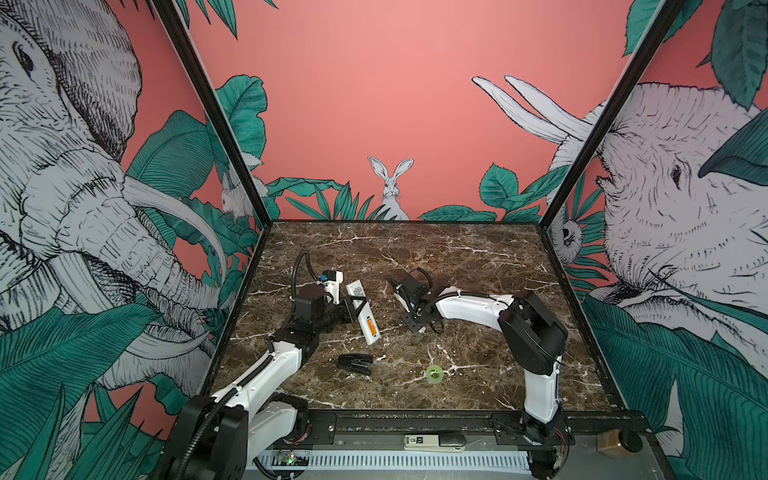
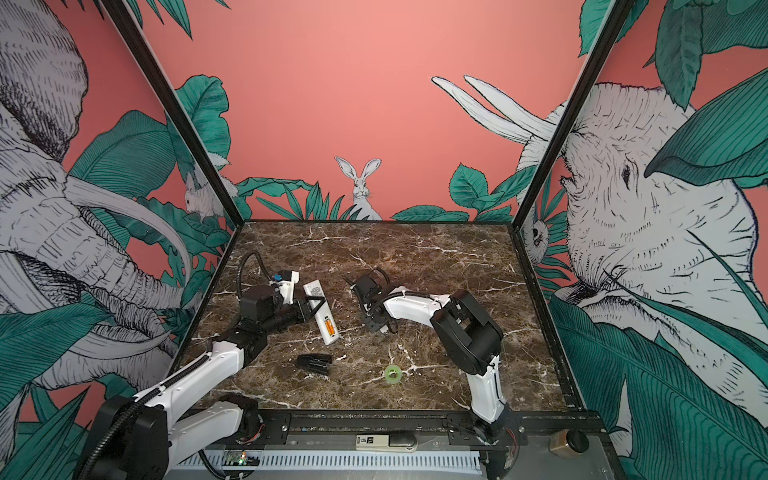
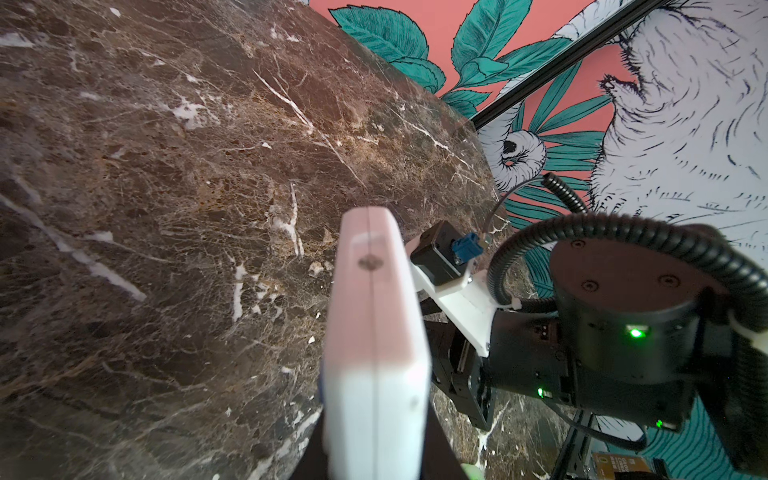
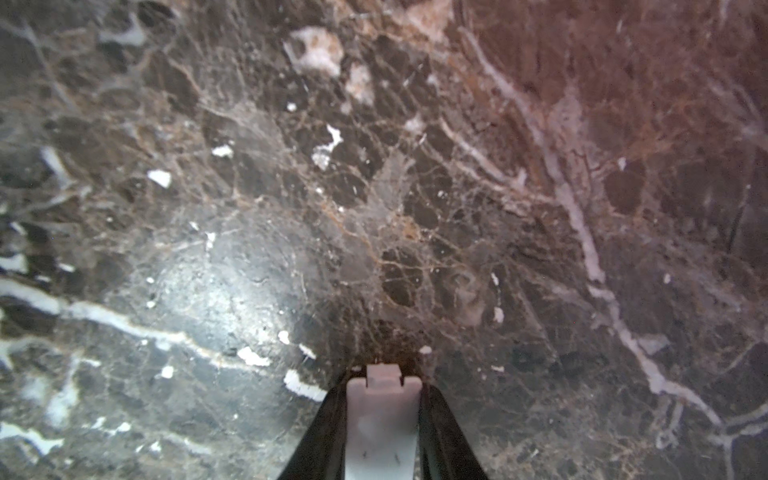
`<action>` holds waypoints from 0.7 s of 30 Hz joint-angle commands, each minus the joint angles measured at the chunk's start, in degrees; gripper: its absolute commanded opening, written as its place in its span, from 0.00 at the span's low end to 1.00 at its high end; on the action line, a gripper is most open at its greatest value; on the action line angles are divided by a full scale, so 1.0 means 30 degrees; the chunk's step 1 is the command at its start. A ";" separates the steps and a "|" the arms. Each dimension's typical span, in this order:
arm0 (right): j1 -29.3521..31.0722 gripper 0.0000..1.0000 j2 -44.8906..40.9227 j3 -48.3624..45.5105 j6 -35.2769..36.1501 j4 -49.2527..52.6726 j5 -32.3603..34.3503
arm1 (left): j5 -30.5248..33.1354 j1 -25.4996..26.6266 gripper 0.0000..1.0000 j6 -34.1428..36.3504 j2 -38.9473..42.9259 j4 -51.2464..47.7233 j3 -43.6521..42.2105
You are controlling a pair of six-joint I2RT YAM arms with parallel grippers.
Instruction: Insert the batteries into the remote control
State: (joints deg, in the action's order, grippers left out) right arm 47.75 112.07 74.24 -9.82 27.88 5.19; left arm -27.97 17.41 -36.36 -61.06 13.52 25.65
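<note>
Cover next
Left tool [image 1: 360, 304] clamps remote control [image 1: 356, 289], batteries [image 1: 371, 328] in near end; right tool [image 4: 384, 384], pinching cover [image 4: 380, 436], hangs to its right.

The table [image 1: 457, 270] is dark brown marble, veined with white and tan. The remote [image 1: 363, 316] is white and the batteries [image 1: 371, 328] are orange. The stapler [image 1: 355, 364] is black, the tape ring [image 1: 434, 372] bright green, and the cover [image 4: 380, 428] pale grey-white. The walls [image 1: 374, 104] are coral pink, patterned with teal leaves [image 1: 245, 108], black-lined white elephants [image 1: 75, 187] and a white rabbit [image 1: 390, 183].
</note>
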 commanded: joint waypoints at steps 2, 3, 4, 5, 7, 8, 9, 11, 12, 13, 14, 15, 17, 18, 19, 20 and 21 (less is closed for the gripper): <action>0.0081 0.29 -0.0572 -0.0656 0.0228 0.0504 -0.0038 | 0.0062 -0.0153 0.00 0.0175 0.0013 0.0015 0.0280; 0.0083 0.29 -0.0658 -0.0689 0.0221 0.0442 -0.0101 | 0.0092 -0.0152 0.00 0.0217 0.0049 -0.0038 0.0275; 0.0081 0.29 -0.0748 -0.0737 0.0281 0.0382 -0.0140 | 0.0163 -0.0151 0.00 0.0224 0.0078 -0.0060 0.0275; 0.0082 0.29 -0.0841 -0.0779 0.0322 0.0297 -0.0231 | 0.0199 -0.0156 0.00 0.0199 0.0107 -0.0082 0.0292; 0.0081 0.28 -0.1176 -0.0861 0.0394 0.0214 -0.0322 | 0.0243 -0.0148 0.00 0.0094 0.0119 0.0017 0.0281; 0.0099 0.28 -0.1380 -0.0938 0.0382 0.0132 -0.0349 | 0.0240 -0.0169 0.00 0.0075 0.0152 0.0061 0.0269; 0.0096 0.28 -0.1566 -0.1049 0.0387 0.0017 -0.0353 | 0.0264 -0.0150 0.00 0.0024 0.0162 0.0090 0.0273; 0.0081 0.27 -0.2127 -0.1353 0.0360 -0.0332 -0.0357 | 0.0240 -0.0149 0.00 0.0060 0.0111 0.0079 0.0385; 0.0082 0.27 -0.2360 -0.1487 0.0367 -0.0519 -0.0366 | 0.0212 -0.0149 0.00 0.0077 0.0098 0.0042 0.0438; 0.0084 0.26 -0.2599 -0.1668 0.0350 -0.0711 -0.0426 | 0.0182 -0.0157 0.00 0.0110 0.0079 -0.0006 0.0495; 0.0084 0.26 -0.2895 -0.1844 0.0360 -0.0898 -0.0480 | 0.0160 -0.0154 0.00 0.0172 0.0079 -0.0020 0.0526; 0.0081 0.26 -0.3095 -0.1995 0.0359 -0.1075 -0.0476 | 0.0178 -0.0153 0.00 0.0183 0.0050 -0.0024 0.0530; 0.0084 0.25 -0.3520 -0.2271 0.0399 -0.1320 -0.0605 | 0.0167 -0.0150 0.00 0.0138 -0.0075 0.0126 0.0532; 0.0081 0.25 -0.3677 -0.2354 0.0425 -0.1396 -0.0622 | 0.0152 -0.0151 0.00 0.0102 -0.0155 0.0216 0.0530; 0.0081 0.25 -0.3845 -0.2461 0.0433 -0.1494 -0.0657 | 0.0108 -0.0149 0.00 0.0031 -0.0238 0.0367 0.0530; 0.0077 0.25 -0.3992 -0.2560 0.0423 -0.1607 -0.0697 | 0.0067 -0.0149 0.00 -0.0009 -0.0348 0.0463 0.0529; 0.0082 0.25 -0.4110 -0.2640 0.0440 -0.1686 -0.0710 | 0.0050 -0.0145 0.00 -0.0037 -0.0402 0.0567 0.0518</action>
State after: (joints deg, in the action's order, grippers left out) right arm 47.75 101.38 67.11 -8.78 24.43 3.62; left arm -27.40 17.41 -36.38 -62.02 13.19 25.93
